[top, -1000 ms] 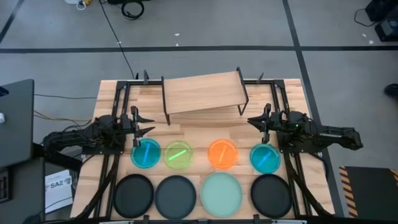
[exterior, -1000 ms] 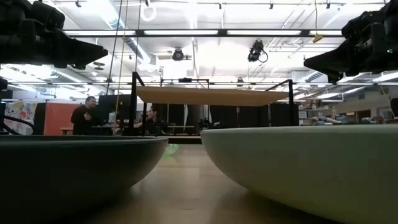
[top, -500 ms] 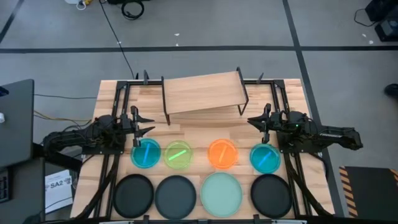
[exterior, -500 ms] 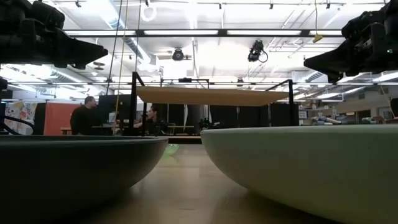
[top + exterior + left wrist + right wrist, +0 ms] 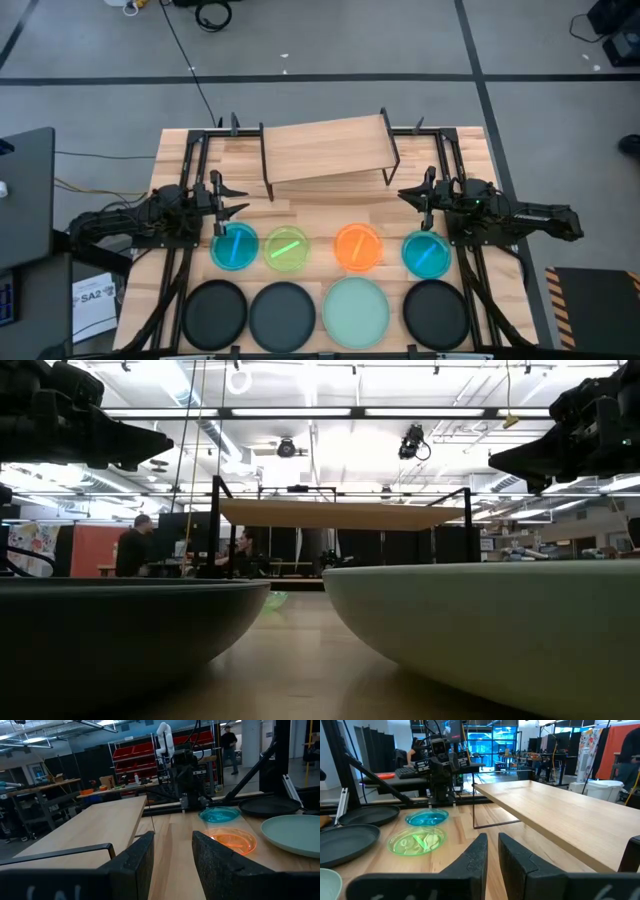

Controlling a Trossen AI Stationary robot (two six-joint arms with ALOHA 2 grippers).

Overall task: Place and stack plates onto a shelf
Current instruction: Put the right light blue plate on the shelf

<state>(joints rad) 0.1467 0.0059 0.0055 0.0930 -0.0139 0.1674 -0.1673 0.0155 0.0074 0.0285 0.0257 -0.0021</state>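
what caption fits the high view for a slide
Eight plates in two rows before the empty shelf, left gripper and right gripper waiting at either side.

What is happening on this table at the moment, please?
Nothing is being handled yet. The left gripper and the right gripper hover empty over the table, one at each side, in front of the shelf, which holds nothing. Eight plates lie in two rows: small blue, green, orange and blue ones, and nearer the table's edge three large dark plates and a mint one.
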